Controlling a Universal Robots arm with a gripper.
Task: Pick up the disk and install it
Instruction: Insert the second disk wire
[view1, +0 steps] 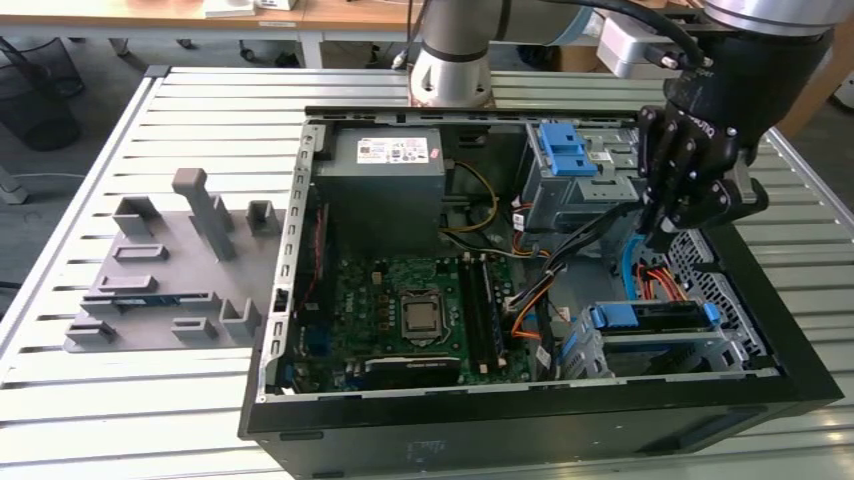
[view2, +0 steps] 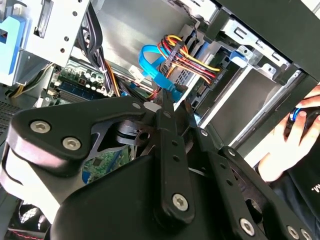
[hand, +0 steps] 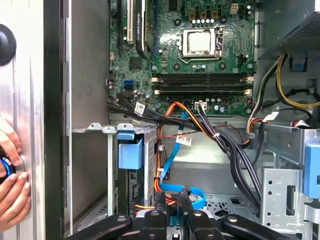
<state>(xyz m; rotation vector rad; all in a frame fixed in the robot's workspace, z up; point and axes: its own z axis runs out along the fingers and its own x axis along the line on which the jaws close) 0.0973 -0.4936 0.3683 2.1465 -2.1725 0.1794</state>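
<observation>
In the exterior view, the black multi-link gripper (view1: 663, 235) hangs inside the open black steel computer case (view1: 534, 425). The silver disk in its blue plastic carrier (view1: 650, 317) sits in the grey drive bay below. In both wrist views, the slim black fingers (hand: 159, 200) nearly meet around a blue ribbon cable (view2: 159, 70), holding nothing; a person's hand (hand: 11, 192) rests outside.
</observation>
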